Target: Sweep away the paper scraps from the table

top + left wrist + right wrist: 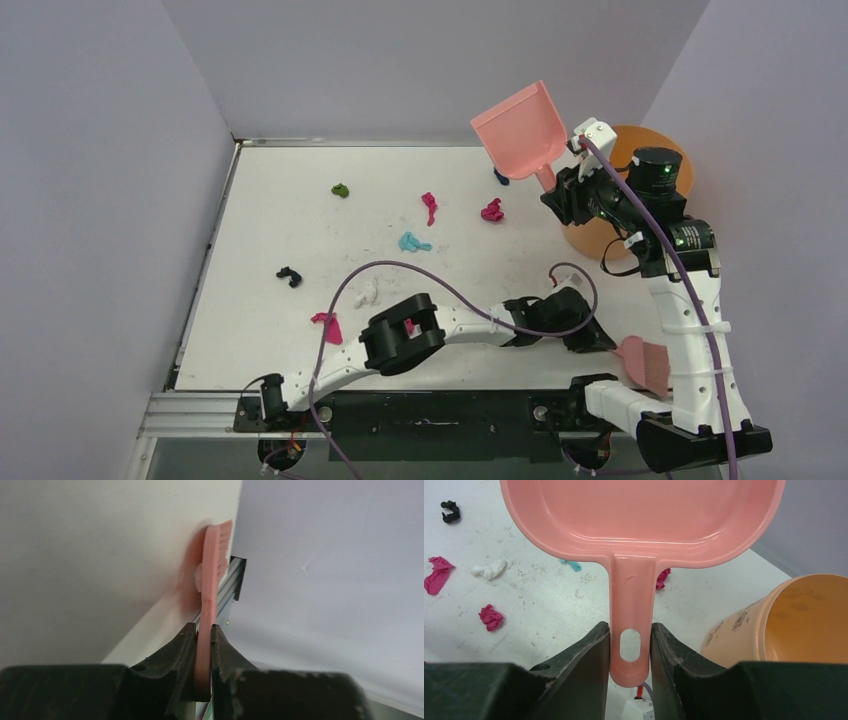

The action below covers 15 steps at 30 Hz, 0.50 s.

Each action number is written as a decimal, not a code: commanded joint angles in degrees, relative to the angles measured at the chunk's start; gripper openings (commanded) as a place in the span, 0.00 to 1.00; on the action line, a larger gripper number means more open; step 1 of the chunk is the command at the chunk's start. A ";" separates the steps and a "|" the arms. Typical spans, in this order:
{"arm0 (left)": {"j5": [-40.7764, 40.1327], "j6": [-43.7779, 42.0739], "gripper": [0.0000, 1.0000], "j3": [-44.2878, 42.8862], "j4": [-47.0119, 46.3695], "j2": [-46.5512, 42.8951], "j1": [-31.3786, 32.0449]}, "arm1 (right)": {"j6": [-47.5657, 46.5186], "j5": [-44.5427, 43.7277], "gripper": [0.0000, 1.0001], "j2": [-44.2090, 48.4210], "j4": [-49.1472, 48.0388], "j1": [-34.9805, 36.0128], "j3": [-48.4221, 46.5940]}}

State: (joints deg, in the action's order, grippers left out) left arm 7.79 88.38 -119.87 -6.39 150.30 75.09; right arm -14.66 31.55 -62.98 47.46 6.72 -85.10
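Desk: white, scuffed, carrying the litter over its middle and left half.

Orange bucket is standing just off the right edge, toward the far corner.

Pink dustpan is hanging in the air over the far right corner, mouth tipped up. Right hand is clamping its handle by the hang-hole, jaws pressing in on both sides. Right arm is standing tall from its base, wrist bending toward that corner.

Pink brush is sitting at the near right corner; cannot tell whether it is touching the desk. Left hand is pinching its thin handle edge-on, jaws almost together. Left arm is reaching low along the near edge, elbow folding mid-desk.

Paper scraps: at least 8 showing, scattered from near the far right corner to the near left.

Judging them featherlight, soft and apt to skid or roll. Not worth pinching: bristles should be pushing from behind, toward the pan lip.
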 commanded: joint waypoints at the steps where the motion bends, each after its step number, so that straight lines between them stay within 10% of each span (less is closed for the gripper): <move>1: -0.90 -1.48 0.00 11.89 3.03 -12.09 -2.83 | -0.64 0.47 0.05 2.29 -3.73 -0.32 0.30; 15: -8.10 -21.50 0.00 52.53 26.55 -49.72 -11.97 | -3.11 2.48 0.05 4.60 -4.19 -0.31 8.62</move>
State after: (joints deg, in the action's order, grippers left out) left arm 2.79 74.00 -76.40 6.33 111.18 65.36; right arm -15.81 32.25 -59.42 45.87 6.72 -77.87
